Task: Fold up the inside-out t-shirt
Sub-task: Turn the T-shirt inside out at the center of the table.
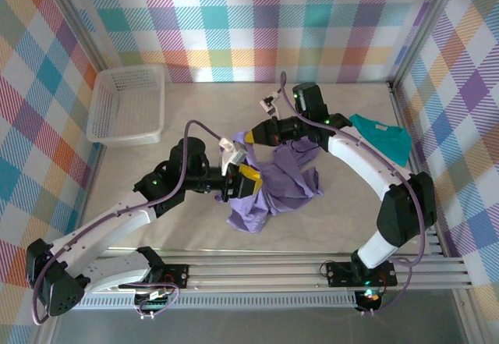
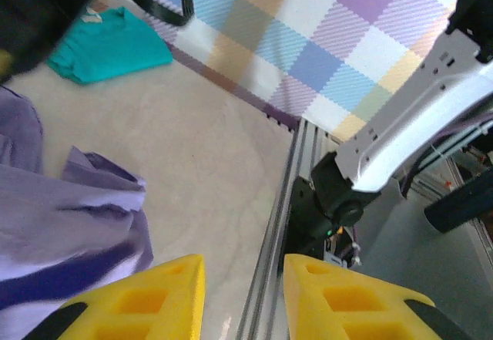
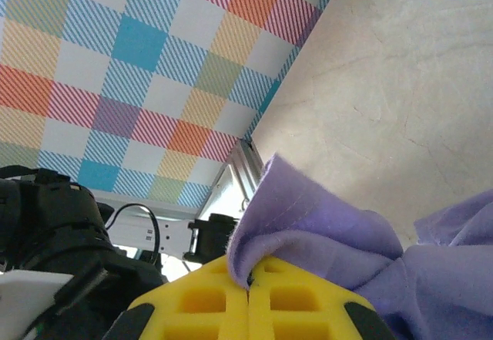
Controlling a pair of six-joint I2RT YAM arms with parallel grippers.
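The purple shirt (image 1: 284, 184) lies in a crumpled heap near the middle of the surface (image 1: 203, 110), between the two arms and a little towards the near edge. It is bunched and wrinkled, not spread flat.

The right fingers (image 3: 248, 278) are pressed together on a fold of the purple shirt. In the right wrist view the cloth comes out of the seam between the yellow tips and drapes off to the right, with bare surface beyond it.

The left fingers (image 1: 251, 179) sit at the left edge of the heap. In the left wrist view they stand apart with nothing between them; the gap shows bare surface and the metal rail (image 2: 269, 240). The purple cloth hangs just to their left, beside the left finger rather than inside the grip.

Two other things lie well apart from the heap: a teal shirt (image 1: 382, 140) at the right side of the surface, beyond the right arm, and a white basket (image 1: 129, 102) in the far left corner.
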